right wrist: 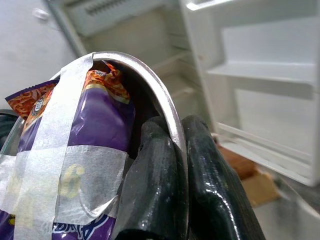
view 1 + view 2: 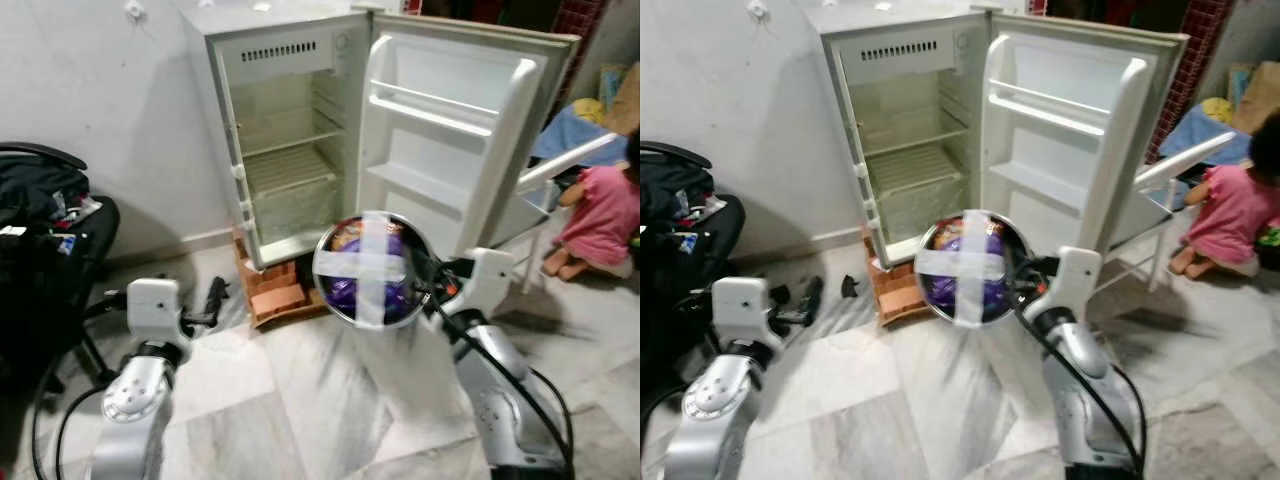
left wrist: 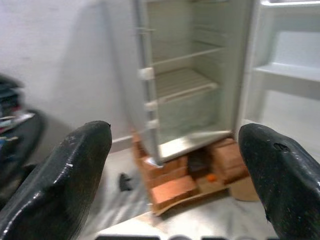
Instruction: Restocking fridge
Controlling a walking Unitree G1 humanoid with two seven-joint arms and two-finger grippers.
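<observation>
Your right gripper is clamped on the rim of a round steel bowl, one black finger inside the rim and one outside, pressed tight with the metal edge between them. The bowl is tipped up on its side, its mouth facing you, and two strips of pale tape cross over it. Behind the tape sits a purple snack packet with an orange top. You are holding the bowl out in front of the open fridge, low, at about the level of its bottom edge and just ahead of the open door, which swings out to your right.

The fridge stands on a stack of red bricks. Inside it you can see wire shelves and a clear drawer at the bottom.

Your left gripper is spread wide with nothing between its fingers, held low to the left of the fridge and pointing toward it. A black bag lies at your far left. A person in a pink top sits on the floor at the far right, beyond a white chair.
</observation>
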